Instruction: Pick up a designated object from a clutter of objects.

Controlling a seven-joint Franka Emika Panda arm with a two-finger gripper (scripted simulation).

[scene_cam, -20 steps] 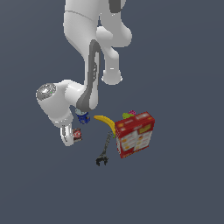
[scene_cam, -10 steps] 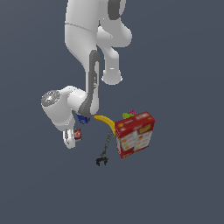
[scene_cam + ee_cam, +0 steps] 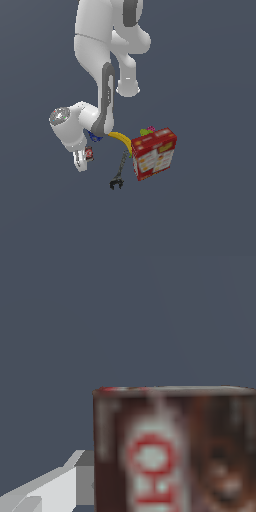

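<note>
The designated object, a small dark brown and red box [image 3: 89, 154] with white lettering, sits at the exterior view's left end of the clutter. My gripper [image 3: 83, 159] is down at it, and the box lies against the fingers. In the wrist view the box [image 3: 175, 451] fills the lower part, very close and blurred. One white finger [image 3: 75, 476] lies right at the box's edge and the other finger is hidden. I cannot tell whether the jaws press on the box. The arm hides most of the blue can [image 3: 94, 136].
A yellow banana [image 3: 121, 138] curves between the can and the large red-and-yellow carton [image 3: 154, 153]. Green and pink bits [image 3: 149, 131] show behind the carton. A black wrench [image 3: 119, 175] lies in front of the banana. All rest on a plain dark grey floor.
The wrist and hand have sunk slightly lower and a little toward the exterior view's right. The small box stays where it was. The other items have not moved.
</note>
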